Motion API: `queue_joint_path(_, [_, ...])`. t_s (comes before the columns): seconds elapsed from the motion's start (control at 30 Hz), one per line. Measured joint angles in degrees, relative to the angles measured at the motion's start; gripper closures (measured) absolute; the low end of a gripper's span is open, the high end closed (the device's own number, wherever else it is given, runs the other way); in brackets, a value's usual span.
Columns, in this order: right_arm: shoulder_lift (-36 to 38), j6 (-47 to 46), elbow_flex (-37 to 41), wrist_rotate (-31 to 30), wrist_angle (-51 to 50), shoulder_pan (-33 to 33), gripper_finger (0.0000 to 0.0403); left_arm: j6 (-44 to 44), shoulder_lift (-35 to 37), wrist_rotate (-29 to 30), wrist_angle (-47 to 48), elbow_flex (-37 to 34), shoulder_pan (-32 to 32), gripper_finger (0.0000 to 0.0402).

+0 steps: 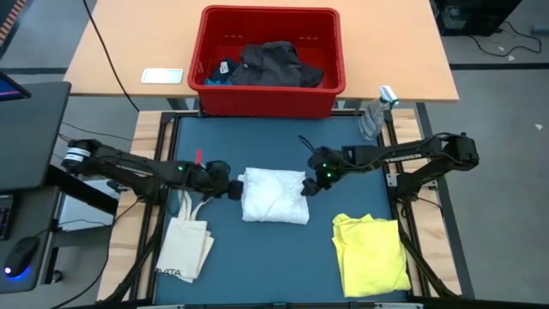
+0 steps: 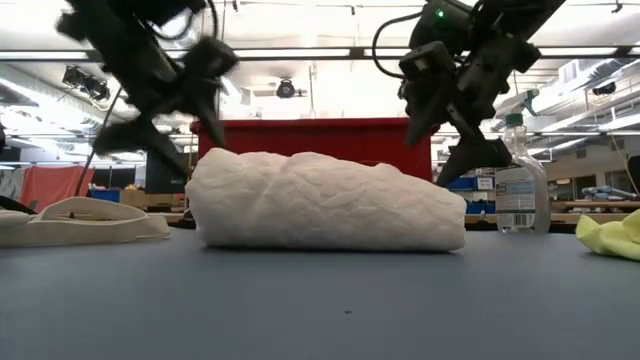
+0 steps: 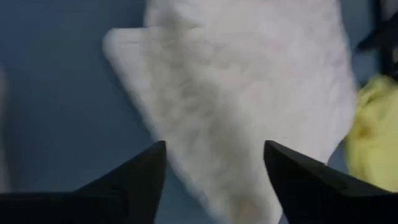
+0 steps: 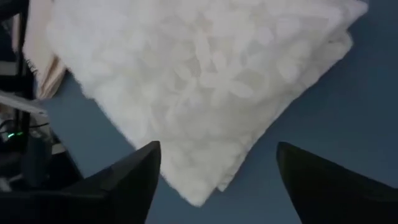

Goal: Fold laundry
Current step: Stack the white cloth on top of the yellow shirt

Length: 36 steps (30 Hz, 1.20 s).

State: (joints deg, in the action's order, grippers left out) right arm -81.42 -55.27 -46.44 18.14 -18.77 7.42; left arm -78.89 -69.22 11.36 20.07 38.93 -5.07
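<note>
dark crumpled garments (image 1: 273, 67) in red plastic bin (image 1: 268, 96) too jumbled to separate, soft folded white cloth (image 3: 249, 93) blurred in left wrist view, bright yellow garment (image 2: 612, 236) cut off at low-view edge

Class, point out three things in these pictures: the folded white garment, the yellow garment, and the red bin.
folded white garment (image 1: 274, 196), high view, middle of its top surface.
yellow garment (image 1: 371, 254), high view, centre of the cloth.
red bin (image 1: 268, 96), high view, its front wall.

Bright, even overhead ceiling strip lights (image 2: 300, 55); both wrist views blurred, perhaps from motion; shadows soft.
</note>
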Motion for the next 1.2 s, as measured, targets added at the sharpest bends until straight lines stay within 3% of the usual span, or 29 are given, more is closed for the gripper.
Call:
queue_joint_path(0.13, [0.3,0.8,0.0,3.7,-0.8,1.3,0.0057,-2.4,-3.8,0.1,-11.1,-3.5,1.5,0.0078])
queue_joint_path(0.27, [0.4,1.8,0.0,7.3,-1.8,2.7,0.0055,-3.6,-8.3,0.0,-14.9,-3.9,2.7,0.005])
queue_joint_path(0.63, [0.4,2.4,0.0,8.6,-3.5,5.1,0.0057,-5.6,-20.1,-3.4,-22.6,-3.9,4.9,0.0048])
queue_joint_path(0.77, [-0.8,1.0,-0.1,4.0,-2.0,5.1,0.0057,-5.3,-20.5,-2.9,-23.5,-3.9,4.9,0.0084])
queue_joint_path(1.03, [-12.4,-3.2,0.0,2.7,8.6,4.1,0.0057,-1.1,-20.8,-3.0,-24.7,-4.1,4.9,0.0213])
queue_joint_path(1.2, [-21.9,-5.2,-0.2,6.5,28.0,2.6,0.0072,0.4,-20.8,-3.0,-25.1,-4.1,4.9,0.0269])
